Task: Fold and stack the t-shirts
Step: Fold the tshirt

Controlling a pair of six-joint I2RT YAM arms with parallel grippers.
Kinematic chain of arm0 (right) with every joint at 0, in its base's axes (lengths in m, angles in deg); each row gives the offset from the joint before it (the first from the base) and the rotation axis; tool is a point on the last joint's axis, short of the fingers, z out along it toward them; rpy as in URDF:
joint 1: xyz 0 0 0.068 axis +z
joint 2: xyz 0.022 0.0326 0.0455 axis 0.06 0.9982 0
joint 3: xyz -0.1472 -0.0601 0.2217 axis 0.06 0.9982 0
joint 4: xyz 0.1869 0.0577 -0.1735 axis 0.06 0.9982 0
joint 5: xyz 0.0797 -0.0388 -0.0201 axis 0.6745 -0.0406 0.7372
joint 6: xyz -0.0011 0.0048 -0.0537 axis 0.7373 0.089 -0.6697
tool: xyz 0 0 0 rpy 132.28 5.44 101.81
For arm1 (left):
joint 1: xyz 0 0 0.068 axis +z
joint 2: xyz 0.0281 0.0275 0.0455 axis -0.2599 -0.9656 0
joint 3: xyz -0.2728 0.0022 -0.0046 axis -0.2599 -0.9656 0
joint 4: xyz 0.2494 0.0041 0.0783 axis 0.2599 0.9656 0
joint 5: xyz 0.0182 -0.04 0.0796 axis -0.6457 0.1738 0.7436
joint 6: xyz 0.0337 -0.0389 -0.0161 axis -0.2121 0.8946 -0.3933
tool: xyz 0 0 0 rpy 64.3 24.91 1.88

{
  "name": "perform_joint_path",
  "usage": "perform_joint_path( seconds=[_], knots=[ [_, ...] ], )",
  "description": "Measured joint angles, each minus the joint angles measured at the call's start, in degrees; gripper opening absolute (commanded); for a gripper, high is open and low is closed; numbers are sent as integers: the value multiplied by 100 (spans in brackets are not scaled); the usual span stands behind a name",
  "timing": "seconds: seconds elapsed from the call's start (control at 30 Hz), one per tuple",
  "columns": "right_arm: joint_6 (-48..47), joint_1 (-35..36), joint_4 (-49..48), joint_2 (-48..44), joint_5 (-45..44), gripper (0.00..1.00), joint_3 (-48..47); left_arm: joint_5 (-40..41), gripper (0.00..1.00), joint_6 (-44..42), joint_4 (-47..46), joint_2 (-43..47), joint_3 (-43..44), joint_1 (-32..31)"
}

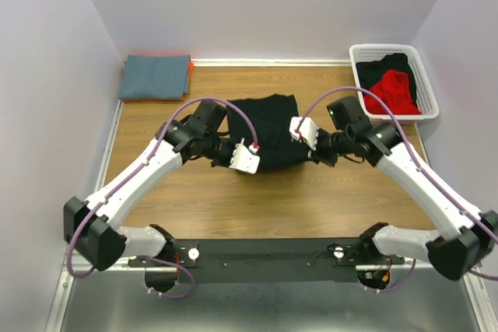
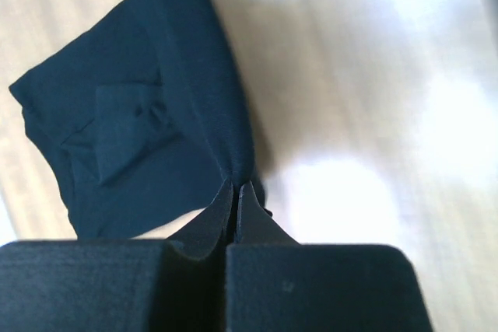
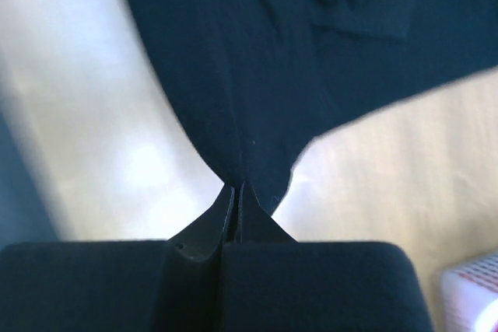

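Left gripper [image 2: 236, 186]: we see its jaws pressed tight together, with a fold of black cloth caught at the tips.
Right gripper [image 3: 236, 186]: the same, jaws closed on a pinch of black cloth that fans out from the tips.
What both hold: the black t-shirt [image 1: 268, 126], the left gripper at its near left side and the right gripper at its near right side.
Lie of the shirt: in the overhead view it is spread as a rough dark square in the middle of the table [image 1: 233, 207], between the two wrists. Its far edge reaches toward the back wall.
Detail in the wrist views: a small patch or tag shows on the cloth. We cannot tell whether each pinch takes one layer or several, as the wrist views are blurred.
Arms: both reach inward from the near edge, elbows out, wrists almost facing each other across the shirt.
Folded stack: a slate-blue t-shirt [image 1: 156, 75] lies folded flat at the far left corner, on top of an orange t-shirt [image 1: 190, 75] that shows only as a thin edge.
Basket: a white mesh basket [image 1: 427, 87] sits at the far right corner, well apart from the grippers.
In the basket: a red t-shirt [image 1: 395, 91] is bunched on top of another black t-shirt [image 1: 385, 64].
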Motion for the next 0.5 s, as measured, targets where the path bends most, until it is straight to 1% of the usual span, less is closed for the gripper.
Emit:
perform_joint_path(
  seconds=[0.03, 0.1, 0.17, 0.23, 0.37, 0.4, 0.47, 0.5],
  knots=[
    [107, 195, 269, -269, 83, 0, 37, -94, 0, 79, 179, 197, -55, -31],
    [247, 313, 511, -501, 120, 1, -46, -197, 0, 223, 306, 389, -44, -28],
    [313, 310, 603, -448, 94, 1, -240, -267, 0, 356, 363, 485, 46, -22],
    [304, 308, 658, -153, -11, 0, -503, -299, 0, 404, 372, 382, 184, 76],
    [59, 116, 562, 695, -105, 1, -938, -358, 0, 437, 358, -385, 675, 562],
    [-24, 33, 533, 898, -105, 0, -1034, -393, 0, 433, 308, -780, 883, 776],
    [-208, -157, 391, 1311, -48, 1, -1169, -474, 0, 413, 264, -1222, 1104, 1014],
    [-306, -339, 310, 1703, 13, 1, -1360, -538, 0, 393, 227, -1556, 1294, 1187]
  ],
)
